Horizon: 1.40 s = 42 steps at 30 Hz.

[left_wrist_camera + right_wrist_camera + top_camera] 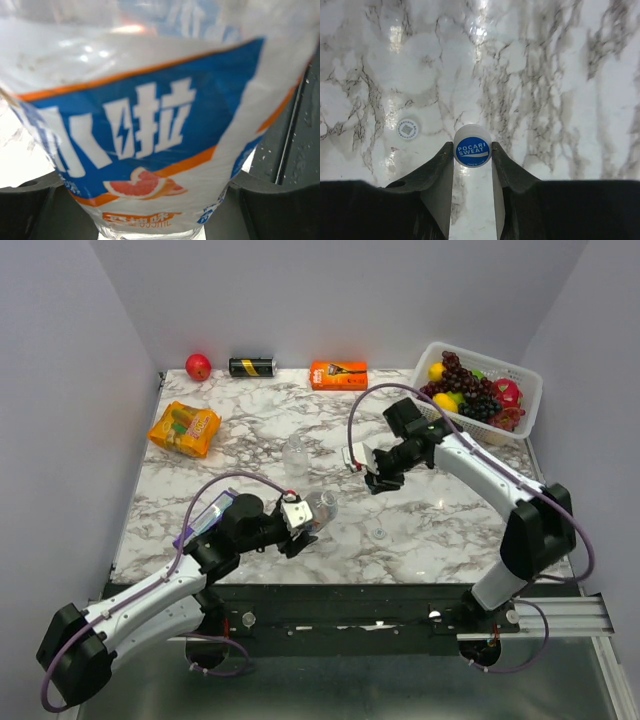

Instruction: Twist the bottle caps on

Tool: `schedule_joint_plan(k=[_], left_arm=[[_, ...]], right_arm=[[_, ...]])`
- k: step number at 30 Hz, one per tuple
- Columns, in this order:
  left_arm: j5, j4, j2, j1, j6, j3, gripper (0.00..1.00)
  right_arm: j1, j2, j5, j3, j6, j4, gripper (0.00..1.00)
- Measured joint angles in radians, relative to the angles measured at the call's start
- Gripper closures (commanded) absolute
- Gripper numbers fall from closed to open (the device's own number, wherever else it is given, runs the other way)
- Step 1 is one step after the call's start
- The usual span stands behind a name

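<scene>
My left gripper (303, 521) is shut on a clear bottle (322, 507) and holds it tilted low over the near left of the table. In the left wrist view the bottle's blue, orange and white label (150, 125) fills the frame between my fingers (40, 205). A second clear bottle (296, 455) stands upright at mid-table. My right gripper (371, 480) hovers right of it, shut on a white cap with a blue top (472, 145). A whitish cap (408, 129) lies on the marble, and it also shows in the top view (380, 533).
An orange snack packet (184, 428) lies at the left. A red apple (198, 366), a black-and-yellow can (252, 367) and an orange box (338, 374) line the back edge. A white basket (527, 390) of fruit stands at the back right.
</scene>
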Motion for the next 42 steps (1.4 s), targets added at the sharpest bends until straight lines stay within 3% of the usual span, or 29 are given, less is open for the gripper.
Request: schedule_joint_plan(k=[5,9,14,19,26,33,38,42], left_arm=[[-0.046,0.001,0.025,0.003,-0.065,0.033,1.0],[-0.073,0.001,0.032,0.015,-0.091,0.068,1.0],[-0.095,-0.004,0.027,0.04,-0.101,0.085,1.0],[-0.099,-0.017,0.008,0.047,-0.105,0.091,1.0],[-0.099,-0.029,-0.015,0.062,-0.104,0.092,1.0],[-0.099,-0.029,-0.027,0.08,-0.112,0.092,1.0],[-0.098,-0.029,-0.027,0.082,-0.113,0.092,1.0],[-0.098,-0.026,-0.024,0.087,-0.115,0.092,1.0]], right_arm=[[-0.01,0.182,0.038,-0.058,0.072,0.08,0.75],[-0.01,0.235,0.066,-0.069,0.098,0.145,0.68],[-0.022,0.261,0.08,-0.098,0.119,0.212,0.48],[-0.026,0.291,0.094,-0.142,0.154,0.263,0.34],[-0.032,0.176,0.084,-0.183,0.147,0.27,0.34],[-0.022,-0.076,0.024,-0.354,-0.106,0.187,0.31],[0.038,-0.084,0.051,-0.515,-0.236,0.179,0.31],[0.068,-0.054,0.054,-0.514,-0.255,0.186,0.32]])
